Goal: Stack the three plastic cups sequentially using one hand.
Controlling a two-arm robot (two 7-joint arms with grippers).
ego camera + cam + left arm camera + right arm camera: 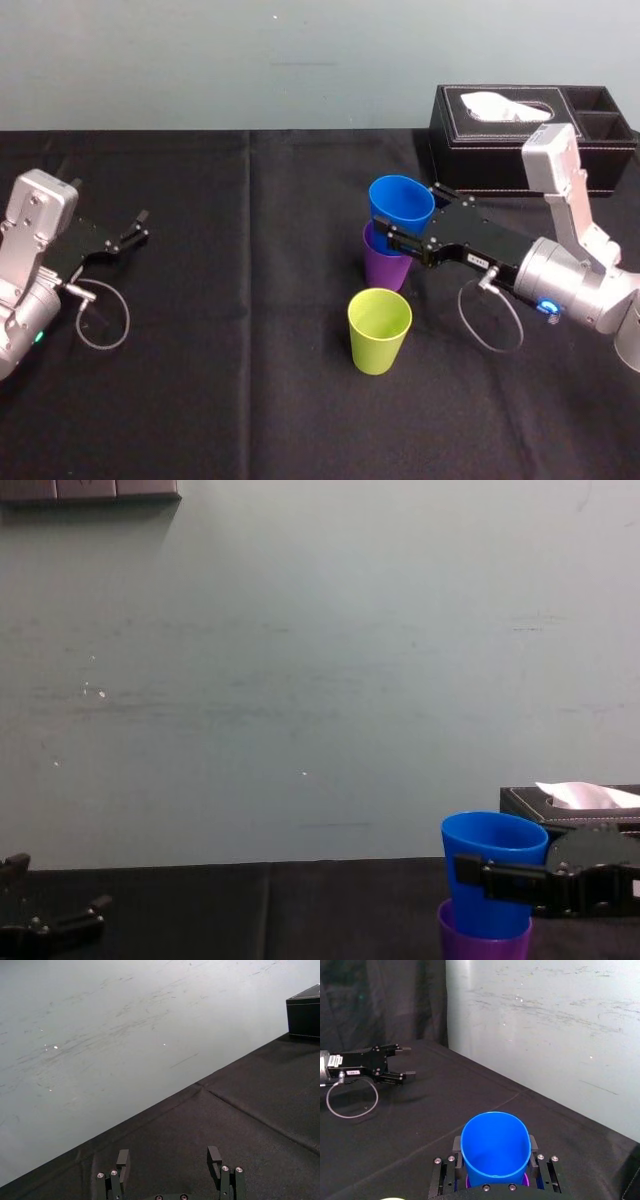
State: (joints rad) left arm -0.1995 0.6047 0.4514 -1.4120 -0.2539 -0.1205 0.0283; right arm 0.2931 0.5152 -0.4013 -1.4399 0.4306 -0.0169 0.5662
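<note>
A black cloth covers the table point(200, 400), with a pale grey-green wall behind it. Near the table's middle, a little to the robot's right, the purple cup point(385, 268) stands upright on the cloth. The blue cup point(401, 205) is directly above it, mouth up, with its lower end inside the purple cup's mouth. Most of its body is above the purple rim.

The right gripper point(413, 217) reaches in from the robot's right and is clamped on the blue cup. One flat black finger presses against each side of the cup wall, a little below the rim. In the chest view one finger point(500, 872) crosses the blue cup's front as a dark horizontal bar, just above the purple rim.

The yellow-green cup point(379, 330) stands upright on its own, mouth up. It is nearer the robot than the other two cups, close to the purple cup but not touching it, and free of the gripper.

A black tissue box point(520, 140) with white tissue showing at the top sits at the far right of the table, behind the right arm.

The left gripper point(137, 230) is parked low over the cloth at the table's left side, well apart from the cups. Its fingers are spread and hold nothing.
</note>
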